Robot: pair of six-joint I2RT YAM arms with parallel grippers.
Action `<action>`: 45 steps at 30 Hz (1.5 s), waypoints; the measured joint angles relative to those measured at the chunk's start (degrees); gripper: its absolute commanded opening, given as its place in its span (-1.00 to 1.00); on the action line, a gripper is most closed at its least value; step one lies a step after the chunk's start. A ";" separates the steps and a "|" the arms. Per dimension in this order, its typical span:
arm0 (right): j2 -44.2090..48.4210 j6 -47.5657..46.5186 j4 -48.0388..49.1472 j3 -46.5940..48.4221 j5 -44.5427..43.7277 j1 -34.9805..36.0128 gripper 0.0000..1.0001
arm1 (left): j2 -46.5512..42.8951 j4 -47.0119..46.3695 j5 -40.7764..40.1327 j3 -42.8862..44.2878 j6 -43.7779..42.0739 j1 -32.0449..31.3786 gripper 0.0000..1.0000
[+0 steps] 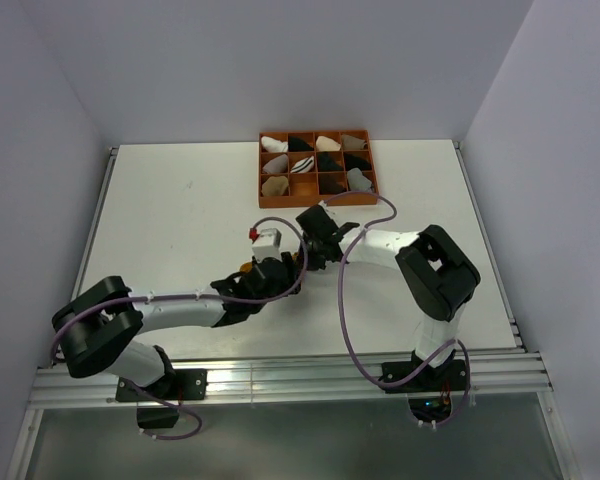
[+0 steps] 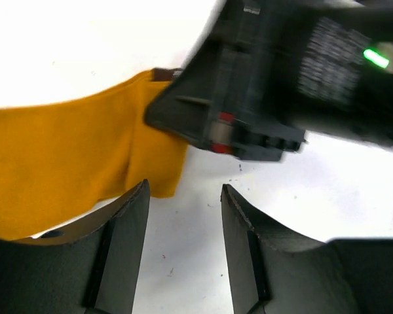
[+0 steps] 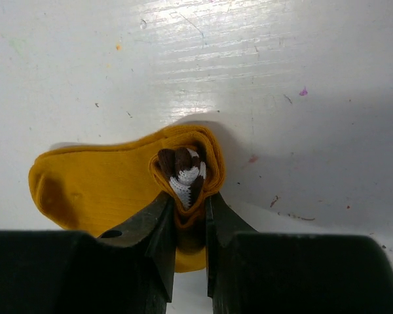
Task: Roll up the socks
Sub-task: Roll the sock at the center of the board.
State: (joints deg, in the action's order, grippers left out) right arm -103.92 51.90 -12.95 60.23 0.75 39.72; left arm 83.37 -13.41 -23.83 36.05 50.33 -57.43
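Right jaws: I am holding them almost closed, the two dark fingers (image 3: 158,229) pinching a fold of the mustard-yellow sock (image 3: 98,183) between them. The pinch is sitting at the sock's rolled end. There the yellow fabric is curling around the brown-and-white striped cuff (image 3: 183,173), which is showing just beyond my fingertips, wrapped inside the roll. The remainder of the sock is lying flat on the white counter (image 3: 281,78), trailing off to one side of the jaws.

Left jaws: I am keeping them well apart, with nothing held and bare counter showing in the gap. The flat part of the sock is lying just beside one finger, its edge reaching that fingertip; I cannot tell whether it is touching. The dark housing of my right wrist (image 2: 249,98), with a green light glowing on it, is hanging over the sock's far end.

Surroundings: both arms are meeting around the middle of the counter, the left jaws sitting just left of and nearer than the right jaws. From above, only slivers of yellow are showing beneath them. An orange-brown tray (image 1: 316,203) is resting at the far edge, right of centre and well apart from the sock. Its compartments are holding small white, black, beige and grey bundles (image 1: 274,143).
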 measured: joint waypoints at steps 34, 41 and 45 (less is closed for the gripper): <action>0.00 1.25 -5.60 1.73 1.20 -2.49 -1.00 | 22.60 16.04 -25.18 21.11 -7.30 -10.40 -0.65; 0.09 1.36 -5.09 1.53 1.86 -2.75 -0.87 | 23.04 17.07 -25.53 21.84 -6.95 -10.45 -0.99; 1.55 1.38 -3.08 -0.50 2.10 -2.86 -0.47 | 22.32 17.00 -24.68 21.29 -7.76 -10.71 -0.99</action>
State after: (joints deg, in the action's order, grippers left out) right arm -102.37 53.28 -16.03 59.72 2.85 36.86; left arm 105.69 3.60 -48.51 57.34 42.57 -68.14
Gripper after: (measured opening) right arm 0.242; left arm 0.030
